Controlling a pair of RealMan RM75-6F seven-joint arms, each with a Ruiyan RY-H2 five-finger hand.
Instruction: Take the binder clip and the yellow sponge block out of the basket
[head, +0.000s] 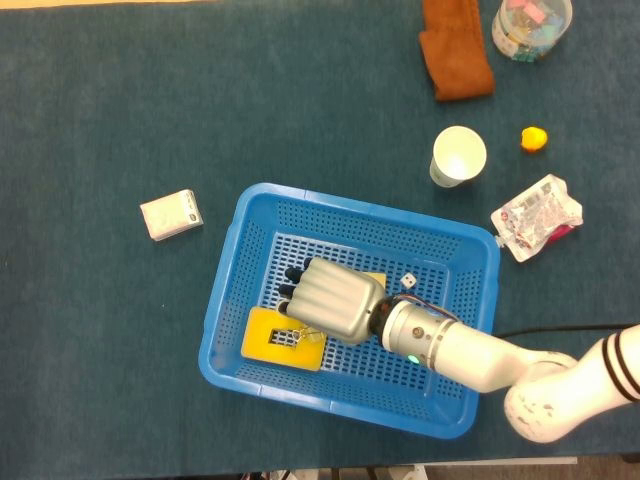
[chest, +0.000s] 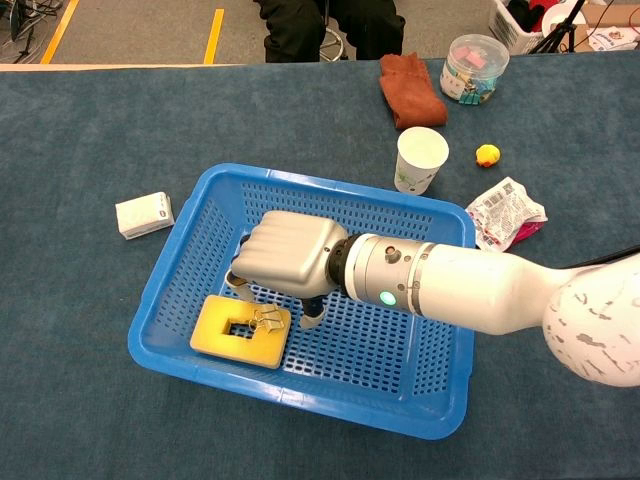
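The blue basket (head: 222, 270) (chest: 160, 290) stands at the table's middle. In its near left corner the yellow sponge block (head: 262, 338) (chest: 228, 333) lies flat, showing a rectangular hole. The binder clip (head: 308, 335) (chest: 266, 319) rests on the block's right end. My right hand (head: 330, 300) (chest: 285, 265) hangs inside the basket just over the clip, back upward, fingers apart and pointing down on either side of it. It holds nothing. In the head view the hand covers part of the clip. My left hand appears in neither view.
A small tan block (head: 373, 278) peeks out behind the hand in the basket. A white box (head: 171, 214) (chest: 143, 214) lies left of the basket. A paper cup (head: 459, 156), yellow duck (head: 534, 138), foil packet (head: 536, 216), brown cloth (head: 455, 50) and clip jar (head: 530, 25) sit at the right rear.
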